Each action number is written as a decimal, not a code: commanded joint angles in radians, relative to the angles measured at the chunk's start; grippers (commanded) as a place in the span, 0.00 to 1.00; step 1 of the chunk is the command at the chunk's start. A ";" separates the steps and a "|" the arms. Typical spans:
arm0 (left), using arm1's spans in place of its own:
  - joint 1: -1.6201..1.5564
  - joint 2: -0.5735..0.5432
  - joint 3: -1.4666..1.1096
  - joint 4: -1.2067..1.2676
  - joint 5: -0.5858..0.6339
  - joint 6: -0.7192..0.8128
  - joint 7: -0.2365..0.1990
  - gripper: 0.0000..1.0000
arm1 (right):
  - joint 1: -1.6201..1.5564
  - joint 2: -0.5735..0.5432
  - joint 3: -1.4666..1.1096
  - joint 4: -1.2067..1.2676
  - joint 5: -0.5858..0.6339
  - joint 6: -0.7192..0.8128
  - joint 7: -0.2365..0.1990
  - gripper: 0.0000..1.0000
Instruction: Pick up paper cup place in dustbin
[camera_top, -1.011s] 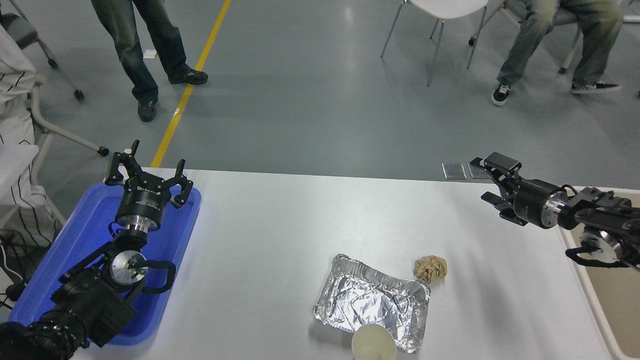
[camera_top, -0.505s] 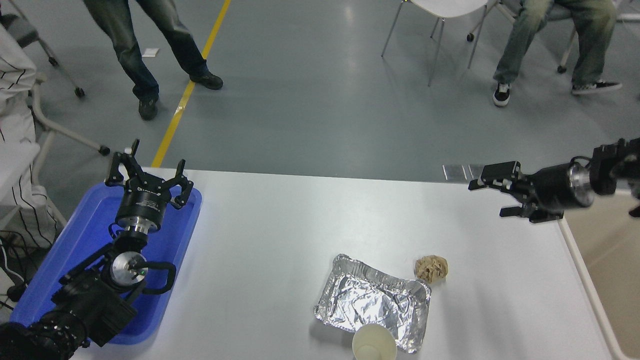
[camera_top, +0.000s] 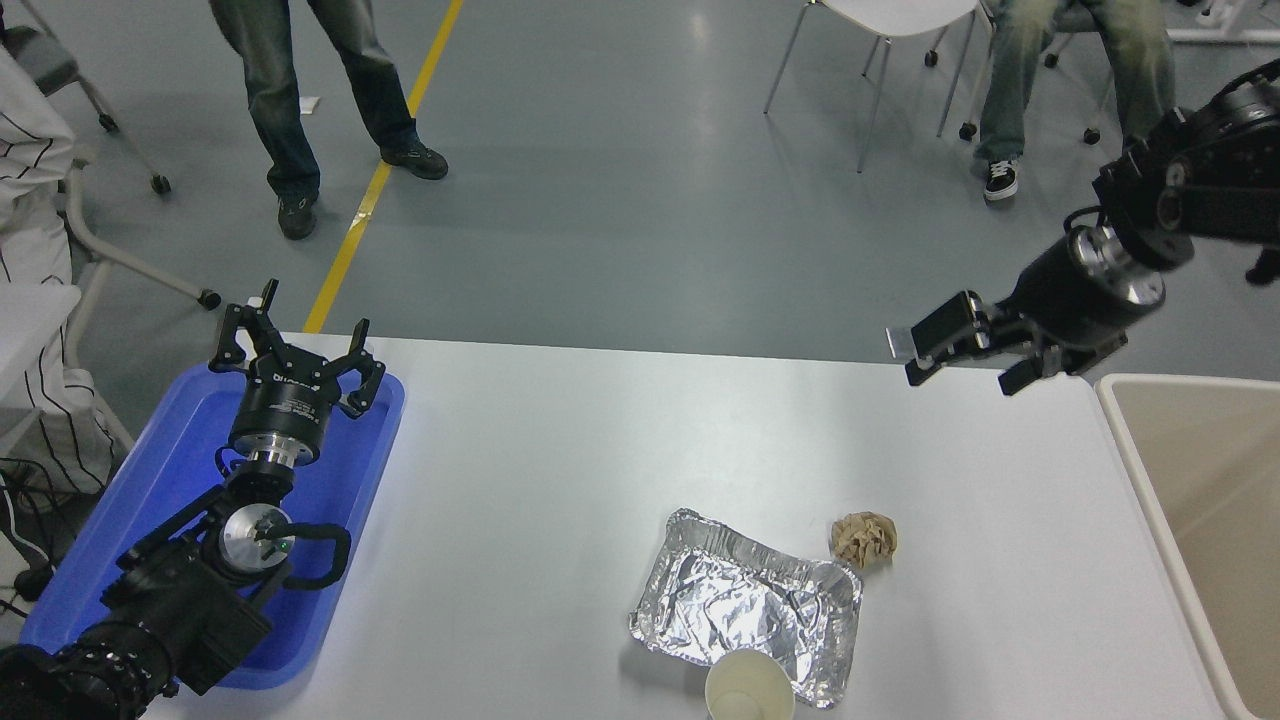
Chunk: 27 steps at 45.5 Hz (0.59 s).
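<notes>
So far nothing done: paper cup (camera_top: 749, 688) stands upright at the table's near edge, touching the foil tray (camera_top: 745, 603), while the right gripper (camera_top: 960, 352) hangs empty, jaws parted, far right beside the dustbin (camera_top: 1150, 475); left gripper (camera_top: 295, 360) parked, splayed.

text: none legible | left gripper (camera_top: 296, 352): white marking on body, too small to read
</notes>
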 joint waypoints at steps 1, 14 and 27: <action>0.000 0.000 0.000 -0.001 0.000 0.000 0.000 1.00 | 0.187 0.029 0.030 -0.011 -0.086 0.012 -0.008 1.00; 0.000 0.000 0.000 -0.001 0.000 0.000 0.000 1.00 | 0.253 0.035 0.019 -0.001 -0.087 0.012 -0.005 1.00; 0.000 0.000 0.000 -0.001 0.000 -0.002 0.000 1.00 | 0.270 0.052 -0.022 0.052 -0.100 0.012 -0.006 1.00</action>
